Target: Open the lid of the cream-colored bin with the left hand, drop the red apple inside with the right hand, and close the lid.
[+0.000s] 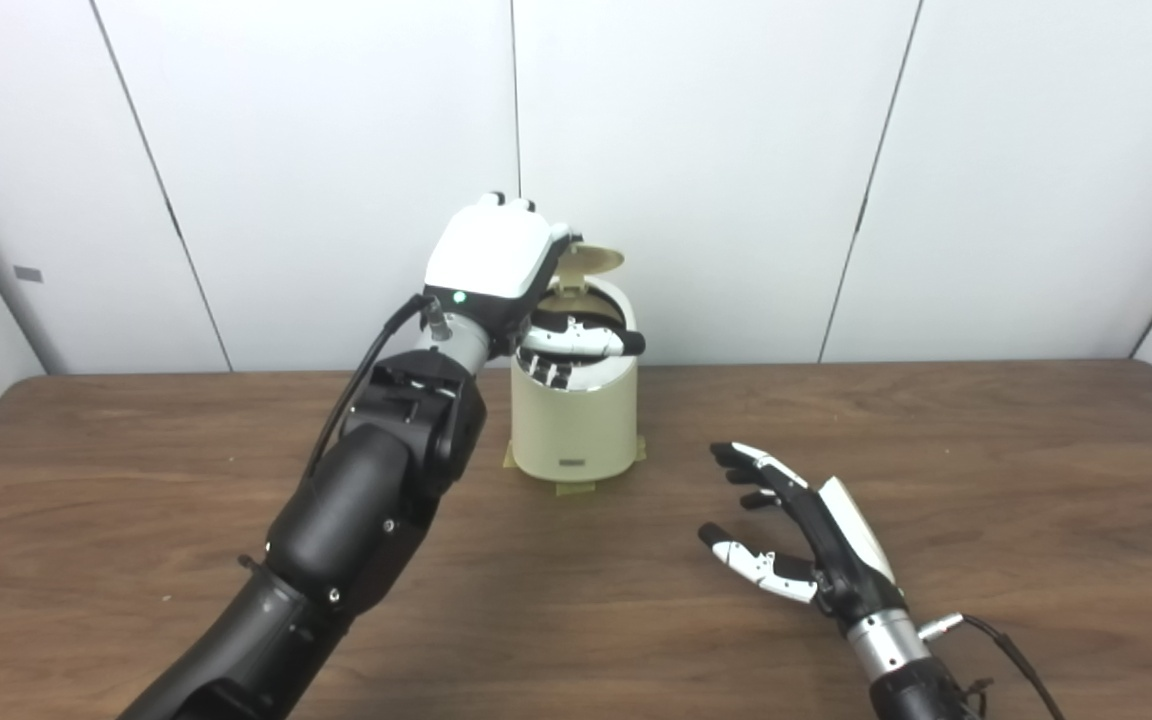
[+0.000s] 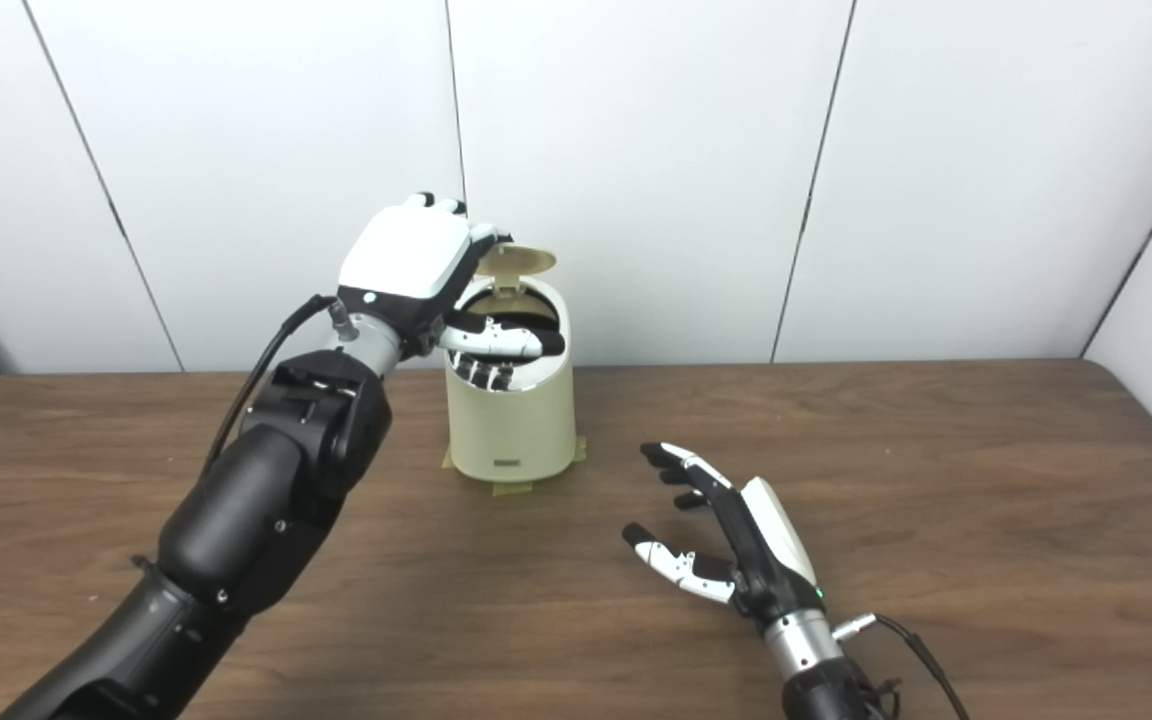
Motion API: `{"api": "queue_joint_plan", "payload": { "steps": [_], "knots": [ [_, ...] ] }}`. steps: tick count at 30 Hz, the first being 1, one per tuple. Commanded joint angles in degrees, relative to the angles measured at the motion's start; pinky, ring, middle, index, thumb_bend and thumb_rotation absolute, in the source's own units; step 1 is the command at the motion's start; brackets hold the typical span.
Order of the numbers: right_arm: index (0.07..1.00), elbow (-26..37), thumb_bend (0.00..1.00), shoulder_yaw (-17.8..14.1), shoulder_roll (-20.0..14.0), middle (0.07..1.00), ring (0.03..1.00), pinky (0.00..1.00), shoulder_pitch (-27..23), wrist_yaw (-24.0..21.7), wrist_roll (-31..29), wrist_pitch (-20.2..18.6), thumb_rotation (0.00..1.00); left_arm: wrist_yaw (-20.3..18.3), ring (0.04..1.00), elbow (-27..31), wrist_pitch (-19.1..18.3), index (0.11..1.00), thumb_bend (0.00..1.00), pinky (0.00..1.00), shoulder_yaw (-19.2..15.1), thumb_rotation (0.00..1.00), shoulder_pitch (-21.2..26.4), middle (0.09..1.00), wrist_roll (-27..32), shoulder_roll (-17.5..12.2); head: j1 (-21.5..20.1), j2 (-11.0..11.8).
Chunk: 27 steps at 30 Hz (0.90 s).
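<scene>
The left hand (image 1: 491, 262) is raised over the top of the cream-colored bin (image 1: 576, 420), its white back turned toward the cameras, the thumb lying across the front of the bin's mouth and the curled fingers reaching forward and up above the rim. The lid (image 1: 591, 260) stands tipped up just behind and to the far side of this hand, hinged at the back rim; the upper fingertips sit close against its near edge, though whether they press on it or only sit beside it cannot be told from either view. The hand is partly curled rather than spread, and it grips nothing that can be made out. The right hand (image 2: 726, 545) lies low over the table (image 1: 986, 480), well apart from the bin, which stands ahead of it and off toward the left arm. Its fingers are spread and its palm is empty. No red apple shows in either view: not in this hand and not on the table, and the bin's inside is blocked by the left hand's thumb. Judging from the raised lid and the empty right palm, the drop may already be done, leaving the closing. That move turns on the lid lying behind the left hand, swinging forward and down about its back hinge; the left hand is far nearer, and its thumb must clear the mouth first or the lid will land on it.
</scene>
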<state>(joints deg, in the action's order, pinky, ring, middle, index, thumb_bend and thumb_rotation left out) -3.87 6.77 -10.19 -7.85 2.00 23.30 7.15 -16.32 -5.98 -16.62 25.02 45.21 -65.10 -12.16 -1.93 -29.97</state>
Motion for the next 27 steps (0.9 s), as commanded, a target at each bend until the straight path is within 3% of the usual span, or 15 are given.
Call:
{"api": "queue_joint_plan", "payload": {
  "steps": [1, 16, 21, 27],
  "knots": [
    [0.815, 1.77, 0.19, 0.1, 0.66, 0.832, 0.805, 0.7, -0.75, 0.48, -0.04, 0.4, 0.37, 2.02, 0.952, 0.84, 0.97, 0.814, 1.0, 1.0, -0.14, 0.93, 3.75, 0.832, -1.16, -0.33, -0.1, -0.12],
    [0.817, 1.56, 0.19, 0.14, 0.62, 0.83, 0.805, 0.72, -1.07, 0.63, 0.37, 0.23, 0.4, -0.11, 0.979, 3.66, 0.58, 0.825, 1.0, 1.0, 0.98, 0.91, -0.47, 0.853, -7.09, -0.8, -0.13, -0.45],
    [0.815, 2.01, 0.19, 0.1, 0.7, 0.829, 0.803, 0.71, -0.97, 0.47, 0.41, -0.31, 0.37, 2.37, 0.964, 3.93, 0.18, 0.827, 0.97, 1.0, 1.16, 0.89, -3.43, 0.853, -10.86, -0.24, -0.14, -0.47],
    [0.815, 2.74, 0.2, 0.04, 0.75, 0.832, 0.809, 0.73, -0.78, 0.05, 0.17, -1.14, 0.34, -0.51, 0.977, 4.1, 0.44, 0.841, 0.97, 1.0, 1.11, 0.9, -4.54, 0.866, -12.26, -0.35, -0.09, -0.86]
  ]
}}
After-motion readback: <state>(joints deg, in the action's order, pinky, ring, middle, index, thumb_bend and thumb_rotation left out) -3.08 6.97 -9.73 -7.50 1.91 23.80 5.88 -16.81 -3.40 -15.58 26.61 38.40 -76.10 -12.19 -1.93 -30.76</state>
